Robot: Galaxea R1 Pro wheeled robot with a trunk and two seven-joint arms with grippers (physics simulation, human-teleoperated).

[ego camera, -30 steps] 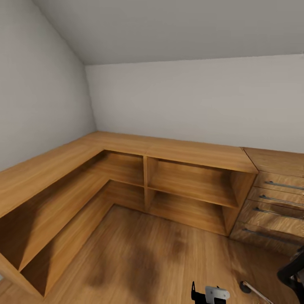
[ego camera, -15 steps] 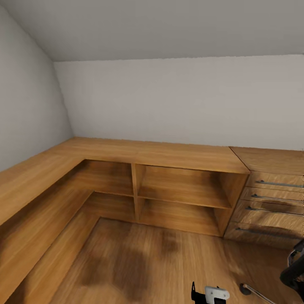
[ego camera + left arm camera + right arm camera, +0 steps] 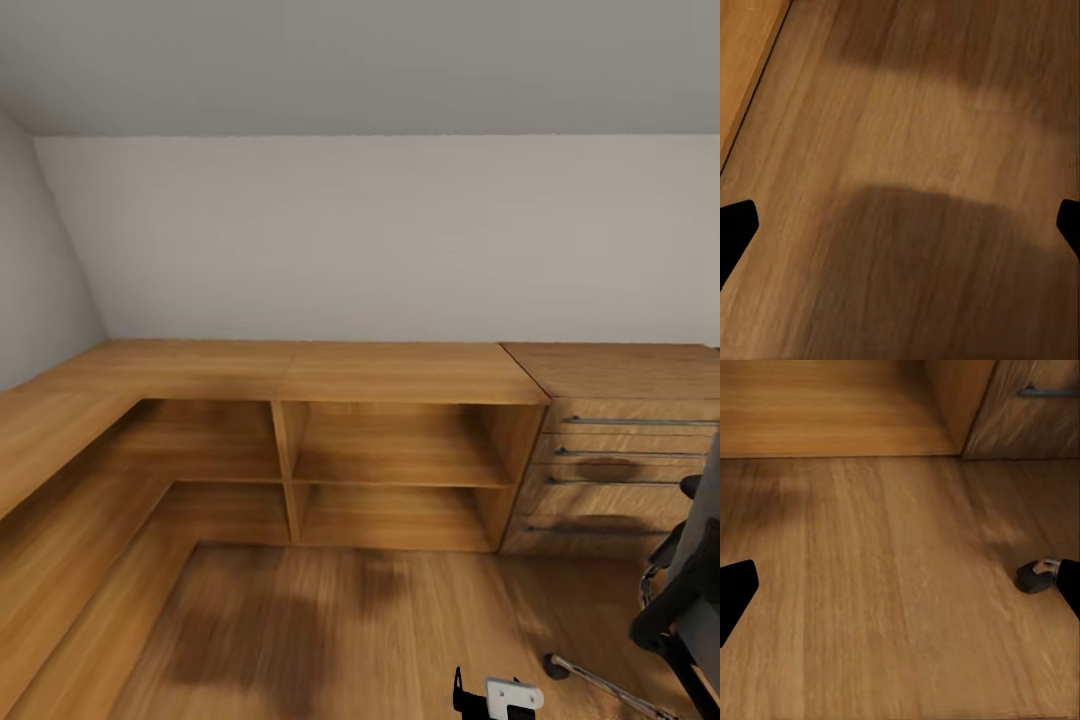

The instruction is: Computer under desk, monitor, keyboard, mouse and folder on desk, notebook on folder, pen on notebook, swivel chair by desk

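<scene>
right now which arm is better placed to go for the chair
Right, probably. The swivel chair stands at the head view's right edge, the right arm's side, and the right tool, open and empty, sees a chair caster on the floor nearby. The left tool faces bare floor.

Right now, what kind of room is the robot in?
Probably an attic bedroom or study: a sloped ceiling, built-in wooden corner shelving beside a chest of drawers, and part of a swivel chair on the plank floor.
</scene>
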